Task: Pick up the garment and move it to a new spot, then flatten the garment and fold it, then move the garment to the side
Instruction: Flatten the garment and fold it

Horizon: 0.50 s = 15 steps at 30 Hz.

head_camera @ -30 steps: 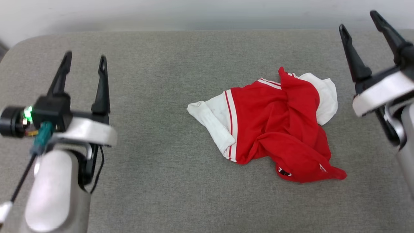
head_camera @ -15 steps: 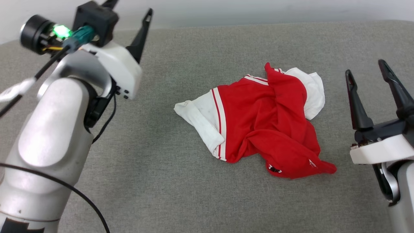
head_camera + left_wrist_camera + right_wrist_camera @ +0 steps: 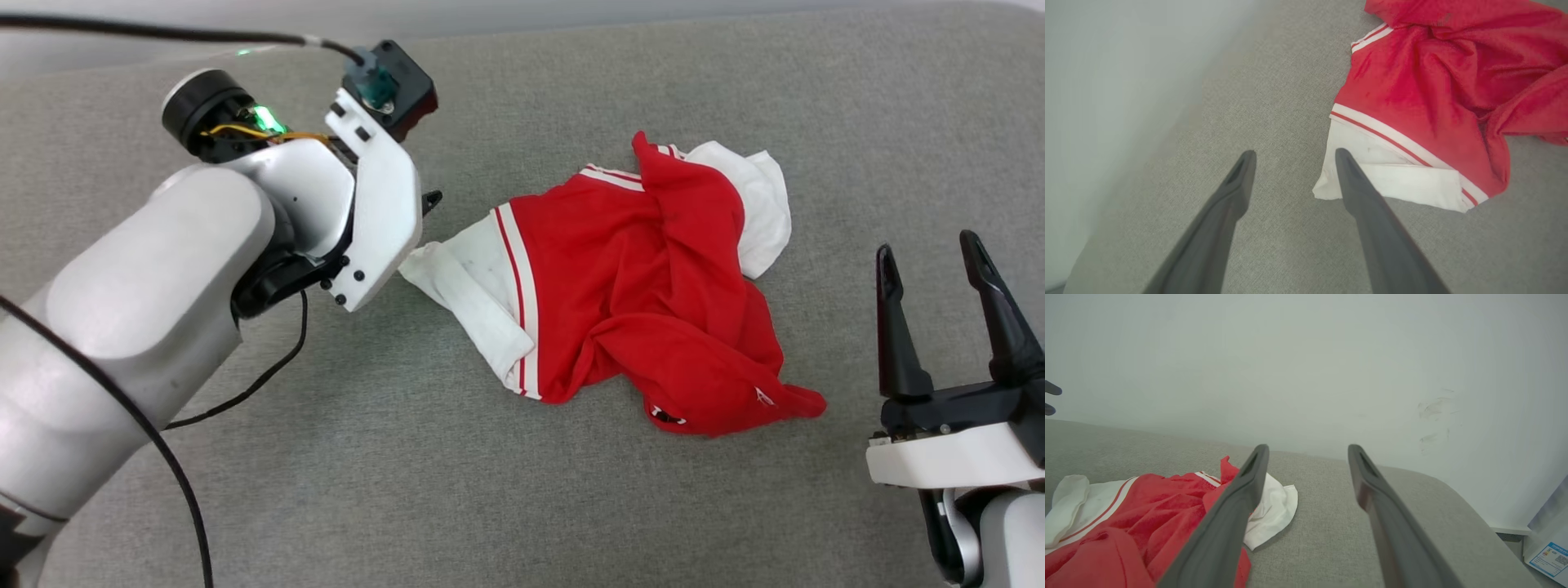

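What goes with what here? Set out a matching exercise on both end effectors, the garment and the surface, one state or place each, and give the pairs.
Column A
1. left end effector
2. right end effector
3. garment
4. grey surface

Column B
a. open, standing apart from the garment
b. lies under the garment
c. open, tips well above the table near the garment's edge
d. crumpled in a heap, not yet flattened

Pairs: 1-c, 2-a, 3-d, 4-b
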Tool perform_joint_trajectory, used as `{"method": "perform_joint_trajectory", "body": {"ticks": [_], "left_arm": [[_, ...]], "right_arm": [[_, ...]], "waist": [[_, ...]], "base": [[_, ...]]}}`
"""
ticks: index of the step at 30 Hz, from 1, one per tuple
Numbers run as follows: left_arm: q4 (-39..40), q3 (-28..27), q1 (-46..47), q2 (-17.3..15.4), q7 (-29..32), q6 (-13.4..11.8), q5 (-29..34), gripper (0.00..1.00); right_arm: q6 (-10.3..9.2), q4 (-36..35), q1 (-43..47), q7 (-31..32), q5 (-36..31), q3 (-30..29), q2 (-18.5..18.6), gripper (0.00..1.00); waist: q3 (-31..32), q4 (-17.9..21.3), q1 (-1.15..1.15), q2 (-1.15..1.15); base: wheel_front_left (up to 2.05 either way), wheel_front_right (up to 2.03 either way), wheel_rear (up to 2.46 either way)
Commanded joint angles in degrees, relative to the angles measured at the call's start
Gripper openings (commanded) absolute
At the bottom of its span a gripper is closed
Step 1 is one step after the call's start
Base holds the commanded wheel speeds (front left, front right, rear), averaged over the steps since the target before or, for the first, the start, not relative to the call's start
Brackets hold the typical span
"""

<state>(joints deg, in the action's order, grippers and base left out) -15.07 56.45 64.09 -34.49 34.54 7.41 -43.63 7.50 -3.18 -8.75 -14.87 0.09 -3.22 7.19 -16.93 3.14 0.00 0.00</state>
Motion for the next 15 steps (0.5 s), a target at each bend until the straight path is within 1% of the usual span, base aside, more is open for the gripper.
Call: {"method": "perform_joint_trajectory", "body": {"ticks": [1,9,12,15], "left_arm": [[-0.24,1.97,2.20,-0.54,0.95,-0.02,-0.88,1.00],[-3.38,14.09,9.96,-0.49,6.51,-0.01,-7.39,1.00],[-4.24,16.15,11.04,-0.67,8.92,-0.01,-8.81,1.00],[-4.61,16.74,10.21,-1.48,12.31,-0.01,-9.60,1.00]], "right_arm": [[-0.03,-0.41,0.76,-0.27,-0.25,0.05,-0.71,1.00],[-0.02,-0.41,-2.47,-0.30,-1.59,2.96,-0.79,1.00],[-0.03,-0.75,-3.73,-0.31,-1.76,3.57,-0.98,1.00],[-0.03,-0.76,-4.53,-0.31,-1.78,3.98,-1.22,1.00]], "waist": [[-1.18,0.90,0.00,0.00],[-6.17,3.65,0.00,0.00],[-8.00,4.65,0.00,0.00],[-9.30,5.43,0.00,0.00]], "base": [[0.00,0.00,0.00],[0.00,0.00,0.00],[0.00,0.00,0.00],[0.00,0.00,0.00]]}}
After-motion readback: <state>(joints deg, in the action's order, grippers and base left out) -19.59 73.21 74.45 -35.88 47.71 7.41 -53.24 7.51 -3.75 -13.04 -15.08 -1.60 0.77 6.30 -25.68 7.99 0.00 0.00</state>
